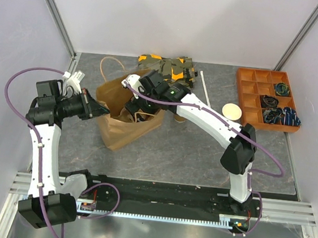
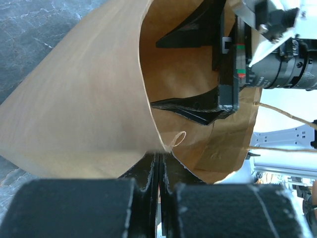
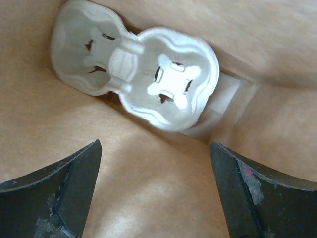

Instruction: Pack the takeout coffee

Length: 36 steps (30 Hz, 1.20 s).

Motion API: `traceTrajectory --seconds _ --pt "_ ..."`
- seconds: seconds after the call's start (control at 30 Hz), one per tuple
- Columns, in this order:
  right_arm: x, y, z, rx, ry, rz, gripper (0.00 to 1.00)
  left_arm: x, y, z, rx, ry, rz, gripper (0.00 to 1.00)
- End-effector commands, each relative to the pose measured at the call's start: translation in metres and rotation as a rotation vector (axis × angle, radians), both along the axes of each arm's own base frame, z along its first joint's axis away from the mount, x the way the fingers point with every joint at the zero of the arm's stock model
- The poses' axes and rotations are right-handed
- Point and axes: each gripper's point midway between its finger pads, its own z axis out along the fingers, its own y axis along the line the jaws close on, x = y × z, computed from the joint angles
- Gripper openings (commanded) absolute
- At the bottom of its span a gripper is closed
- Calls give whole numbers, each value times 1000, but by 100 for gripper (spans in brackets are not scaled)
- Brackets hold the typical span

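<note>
A brown paper bag [image 1: 118, 127] lies left of centre with its mouth held wide. My left gripper [image 1: 104, 111] is shut on the bag's rim, and in the left wrist view the closed jaws [image 2: 159, 157] pinch the paper edge. My right gripper [image 1: 132, 109] reaches into the bag's mouth. It stands open [image 3: 154, 148] with nothing between its fingers. Beyond it, deep in the bag, lies a pale moulded two-cup carrier tray [image 3: 138, 74] with both sockets bare. The right gripper's black fingers [image 2: 198, 101] also show inside the bag [image 2: 84, 99]. The takeout coffee stands on the table.
A lidless brown cup with a cream inside [image 1: 232, 111] stands right of the right arm. An orange compartment tray [image 1: 239, 87] with several small items sits at the back right. A yellow-and-black patterned bundle [image 1: 173, 68] and a white stick [image 1: 205, 87] lie behind the bag.
</note>
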Motion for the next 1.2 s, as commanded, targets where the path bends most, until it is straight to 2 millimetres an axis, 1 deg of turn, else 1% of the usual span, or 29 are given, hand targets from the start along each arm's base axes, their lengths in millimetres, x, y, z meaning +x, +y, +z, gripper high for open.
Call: traceTrajectory --seconds 0.0,0.13,0.17,0.23,0.27,0.3,0.33,0.37,0.4,0.43,0.53,0.6,0.63,0.7,0.73,0.77,0.8,0.83,0.87,0.9,0.93,0.97,1.03,1.13,1.17 --pt "0 4 47 112 -99 39 98 4 3 -2 -3 14 18 2" --pt "1 11 78 191 -146 56 98 4 3 -1 1 8 12 2" --pt "3 13 88 213 -159 51 98 4 3 -1 3 4 9 2" --pt "9 14 98 235 -173 30 98 4 3 -2 4 3 4 2" --pt "13 15 114 265 -195 19 98 3 3 -1 10 -6 -2 2" --pt "20 15 118 277 -194 -5 98 3 3 -1 13 -8 -4 2" --pt "25 14 126 289 -206 -26 98 3 2 -1 18 -13 -11 2" --pt "30 13 145 325 -228 -40 98 2 3 -1 21 -15 -12 2" --pt "37 11 150 340 -229 -67 98 2 3 -2 22 -11 -16 2" --pt "41 10 167 371 -250 -75 98 2 3 -2 25 -13 -21 2" --pt "48 1 188 414 -273 -108 98 1 2 -2 32 -24 -32 2" --pt "53 -6 198 430 -293 -125 98 0 2 -2 38 -29 -37 2" --pt "54 -8 199 432 -297 -129 98 0 2 -2 42 -32 -43 2" --pt "66 -17 199 419 -322 -171 98 -1 2 0 52 -50 -53 2" --pt "71 -20 195 411 -319 -191 98 -2 1 1 61 -61 -64 2" --pt "81 -28 190 394 -322 -224 98 -2 1 2 68 -71 -71 2" --pt "87 -29 181 379 -311 -235 98 -3 1 4 75 -80 -75 2" --pt "91 -31 179 375 -308 -243 98 -2 2 4 91 -99 -88 2" --pt "100 -32 169 358 -295 -257 98 -3 1 6 99 -110 -95 2" --pt "102 -32 165 353 -281 -256 98 -3 1 8 103 -120 -103 2" --pt "103 -31 167 360 -282 -252 98 -3 2 8 115 -134 -109 2" --pt "106 -30 160 349 -271 -250 97 -4 1 9 119 -137 -117 2" --pt "105 -26 155 353 -253 -226 95 -5 1 11 135 -162 -141 2" --pt "102 -20 143 350 -225 -191 89 -6 0 15 160 -192 -171 2" --pt "103 -19 139 346 -220 -190 86 -6 1 18 169 -207 -179 2"
